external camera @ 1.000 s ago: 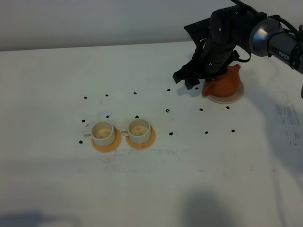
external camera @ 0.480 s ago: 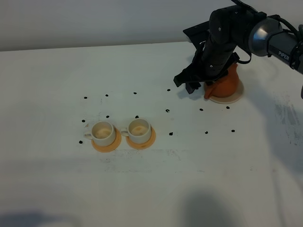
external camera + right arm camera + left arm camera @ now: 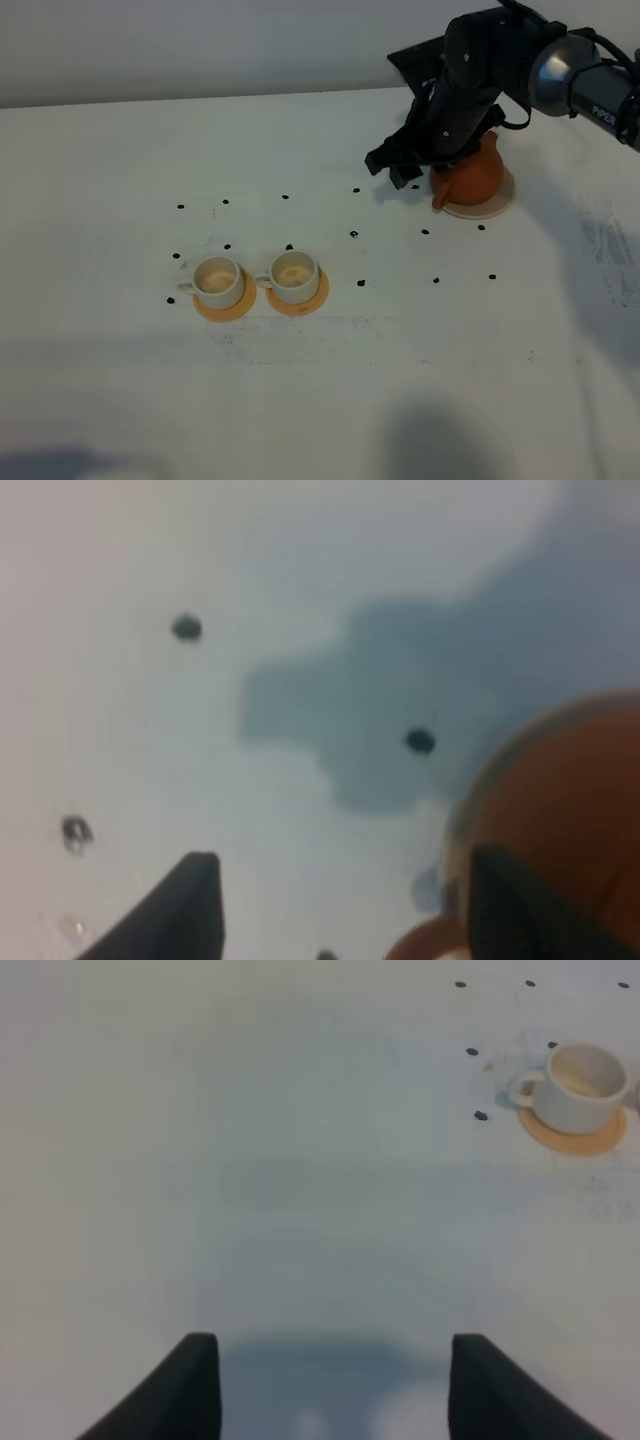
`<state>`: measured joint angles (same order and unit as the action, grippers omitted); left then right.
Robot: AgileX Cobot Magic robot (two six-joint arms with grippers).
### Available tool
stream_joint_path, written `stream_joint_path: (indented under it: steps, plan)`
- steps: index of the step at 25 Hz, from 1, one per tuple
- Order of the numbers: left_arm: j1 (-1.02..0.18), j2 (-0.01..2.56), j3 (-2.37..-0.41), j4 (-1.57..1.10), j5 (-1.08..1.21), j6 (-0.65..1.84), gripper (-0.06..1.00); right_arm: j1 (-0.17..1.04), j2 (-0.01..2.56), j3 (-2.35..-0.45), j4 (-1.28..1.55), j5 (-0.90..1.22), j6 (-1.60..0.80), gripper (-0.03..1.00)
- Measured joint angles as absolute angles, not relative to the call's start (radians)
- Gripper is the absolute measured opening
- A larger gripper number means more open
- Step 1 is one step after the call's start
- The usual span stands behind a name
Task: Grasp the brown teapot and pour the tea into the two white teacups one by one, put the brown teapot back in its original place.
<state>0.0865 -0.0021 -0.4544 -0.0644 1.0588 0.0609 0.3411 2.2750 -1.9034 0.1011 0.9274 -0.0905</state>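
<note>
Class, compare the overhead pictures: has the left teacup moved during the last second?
No. The left teacup stays on its coaster, just as near the black dot behind it.

the brown teapot (image 3: 478,174) is a small, round, reddish-brown clay pot. it sits upright on the original place (image 3: 497,208), a flat pale cream saucer slightly wider than the pot, at the far right of the table (image 3: 300,400). its handle points toward the front left of the exterior view; its top is hidden. in the right wrist view its rounded brown body (image 3: 560,820) fills one corner, blurred.

the two white teacups (image 3: 216,278) (image 3: 293,275) stand upright side by side, just apart, each on one of the orange coasters (image 3: 222,310), well apart from the teapot. both handles point left, and both insides look tan-stained. the left wrist view shows one cup (image 3: 580,1085).
</note>
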Motion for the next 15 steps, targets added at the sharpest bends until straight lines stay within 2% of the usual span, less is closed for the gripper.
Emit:
stream_joint_path:
  steps: [10,15]
  plan:
    - [0.087,-0.002,-0.454,-0.064,1.059,0.061,0.5,0.389,2.254,-1.902,0.099,0.802,-0.086,0.54]
    - [0.087,-0.002,-0.454,-0.064,1.059,0.061,0.5,0.4,2.22,-1.821,0.105,0.711,-0.081,0.54]
